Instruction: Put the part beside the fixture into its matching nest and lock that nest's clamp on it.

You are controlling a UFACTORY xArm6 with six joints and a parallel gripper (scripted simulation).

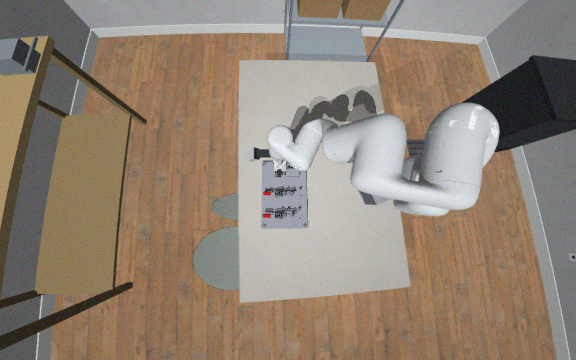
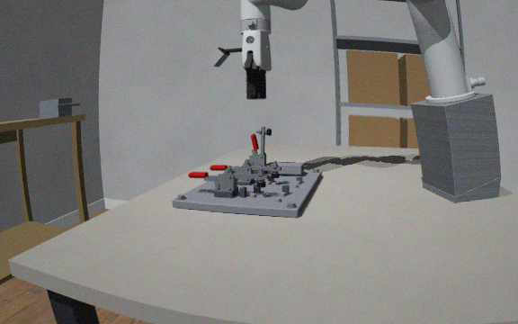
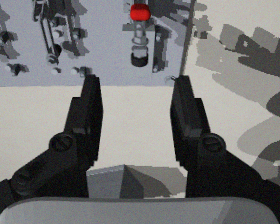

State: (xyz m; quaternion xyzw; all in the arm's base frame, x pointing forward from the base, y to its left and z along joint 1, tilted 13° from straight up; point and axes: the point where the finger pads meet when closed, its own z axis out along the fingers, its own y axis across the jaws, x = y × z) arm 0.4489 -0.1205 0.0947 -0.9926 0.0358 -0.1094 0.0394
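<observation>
A grey block, the part [image 1: 293, 172] [image 2: 291, 169], lies in the fixture's far nest, beside that nest's clamp; in the wrist view it hardly stands out from the plate. Whether it sits flat and touches its blocks is too small to tell. That clamp [image 2: 263, 146] is open: its bar stands upright and its red handle [image 2: 254, 141] [image 3: 140, 12] points up. My gripper [image 2: 256, 97] [image 3: 136, 93] is partly open and empty, high above the fixture, its fingers pointing down. The arm hides it in the top view.
The fixture's base plate [image 1: 285, 224] [image 2: 241, 209] [image 3: 106, 75] lies on the table [image 1: 328, 260] [image 2: 286, 265]. The other two clamps' red handles [image 1: 267, 193] [image 1: 266, 216] [image 2: 218, 167] [image 2: 198, 175] lie level on the side away from the robot's pedestal [image 2: 470, 148].
</observation>
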